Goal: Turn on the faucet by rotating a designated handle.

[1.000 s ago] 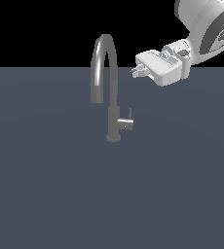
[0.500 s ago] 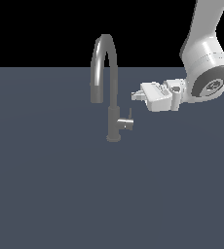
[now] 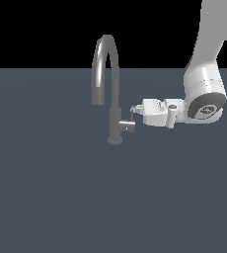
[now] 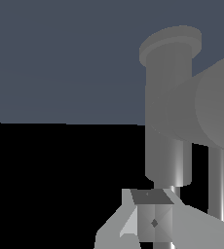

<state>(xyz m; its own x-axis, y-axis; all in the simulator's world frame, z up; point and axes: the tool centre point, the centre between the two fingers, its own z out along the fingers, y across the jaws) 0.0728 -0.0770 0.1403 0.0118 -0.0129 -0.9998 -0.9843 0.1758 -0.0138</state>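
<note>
The faucet (image 3: 115, 116) stands upright on the dark floor, its arched spout (image 3: 104, 54) curving over to the exterior view's left. The handle (image 3: 129, 125) is a short stub sticking out of the column toward the exterior view's right, with a thin lever rising at its end. My gripper (image 3: 133, 109) lies level, pointing at the column, its tips just above the stub and right at the lever's top. Its fingers look shut with nothing between them. In the wrist view the fingertips (image 4: 150, 220) sit close by the column (image 4: 168, 121) and the thick handle stub (image 4: 217, 109).
The faucet's small round base (image 3: 115, 141) rests on a flat dark blue-grey surface (image 3: 61, 197) that fills the lower scene. The white arm (image 3: 204, 94) comes down from the upper right of the exterior view.
The arm has swung down and toward the exterior view's left, bringing the gripper from beside the upper spout to just above the handle.
</note>
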